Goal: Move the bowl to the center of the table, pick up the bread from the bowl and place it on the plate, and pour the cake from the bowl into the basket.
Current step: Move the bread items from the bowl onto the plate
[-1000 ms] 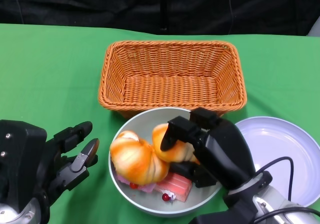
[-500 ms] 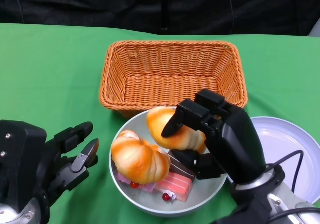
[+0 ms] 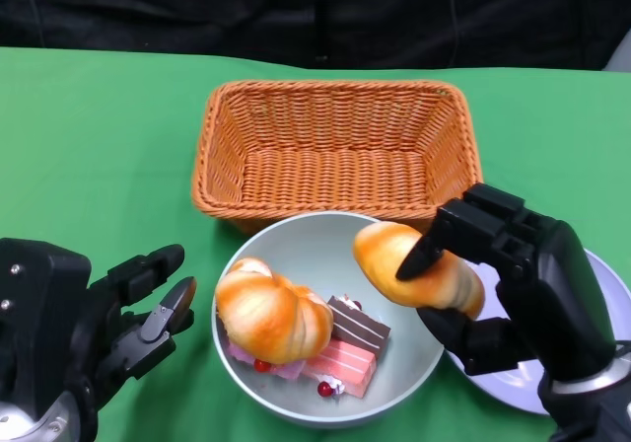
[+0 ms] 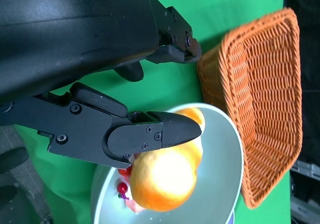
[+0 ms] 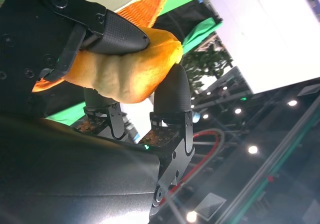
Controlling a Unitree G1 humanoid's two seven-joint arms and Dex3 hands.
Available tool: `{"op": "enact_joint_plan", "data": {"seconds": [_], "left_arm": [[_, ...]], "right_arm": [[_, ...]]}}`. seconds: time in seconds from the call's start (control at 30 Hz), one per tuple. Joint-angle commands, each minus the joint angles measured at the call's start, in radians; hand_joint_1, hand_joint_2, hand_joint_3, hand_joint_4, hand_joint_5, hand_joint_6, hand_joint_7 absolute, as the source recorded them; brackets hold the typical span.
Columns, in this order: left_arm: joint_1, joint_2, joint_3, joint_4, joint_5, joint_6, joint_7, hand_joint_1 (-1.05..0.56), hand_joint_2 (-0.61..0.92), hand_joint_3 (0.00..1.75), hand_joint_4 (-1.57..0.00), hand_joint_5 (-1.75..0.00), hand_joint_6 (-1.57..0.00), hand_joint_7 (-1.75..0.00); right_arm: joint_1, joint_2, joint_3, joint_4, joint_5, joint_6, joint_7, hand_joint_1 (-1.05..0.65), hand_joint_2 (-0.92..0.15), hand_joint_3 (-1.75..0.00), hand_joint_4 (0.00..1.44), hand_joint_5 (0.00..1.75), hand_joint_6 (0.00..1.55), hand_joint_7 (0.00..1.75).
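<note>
Head view: right hand [image 3: 513, 284] grips bread [image 3: 414, 266] above bowl [image 3: 296, 255]

Green tablecloth [image 3: 99, 136], black backdrop [image 3: 296, 13].

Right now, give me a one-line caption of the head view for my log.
Right hand holds a bread roll above the bowl, beside the plate; left hand open.

This looks like a staged test or demonstration room, not a home kitchen. A green cloth [image 3: 89, 136] covers the whole tabletop, and a black curtain [image 3: 296, 13] hangs directly behind it. The right wrist view looks up at a high dark ceiling with round spotlights [image 5: 253, 149], a big white panel [image 5: 270, 34] and a potted green plant [image 5: 205, 64].
</note>
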Motion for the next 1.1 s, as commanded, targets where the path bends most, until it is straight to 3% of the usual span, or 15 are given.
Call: {"op": "enact_joint_plan", "data": {"seconds": [0.03,0.17,0.3,1.1], "left_arm": [[-0.008,0.011,0.011,0.014,-0.003,-0.007,-0.007,-0.62,0.92,0.48,0.00,-1.00,-0.32,-0.03],[-0.010,0.011,0.011,0.017,-0.003,-0.006,-0.006,-0.62,0.92,0.48,0.00,-0.99,-0.32,-0.03],[-0.014,0.004,0.010,0.012,-0.007,0.000,-0.002,-0.62,0.92,0.48,0.00,-0.99,-0.32,-0.03],[-0.013,0.011,0.019,0.021,-0.014,-0.009,-0.014,-0.62,0.92,0.49,0.00,-1.01,-0.33,-0.03]], "right_arm": [[0.023,-0.018,-0.040,-0.017,0.032,-0.038,0.015,-0.15,-0.11,-1.75,0.99,1.75,0.75,1.71],[0.033,-0.012,-0.065,-0.017,0.035,-0.052,0.029,-0.16,-0.10,-1.75,0.99,1.75,0.75,1.69],[0.065,-0.030,-0.137,-0.032,0.061,-0.062,0.033,-0.15,-0.09,-1.75,0.98,1.75,0.78,1.65],[0.116,-0.027,-0.254,-0.020,0.104,-0.082,0.098,-0.12,-0.11,-1.75,0.98,1.75,0.83,1.56]]}}
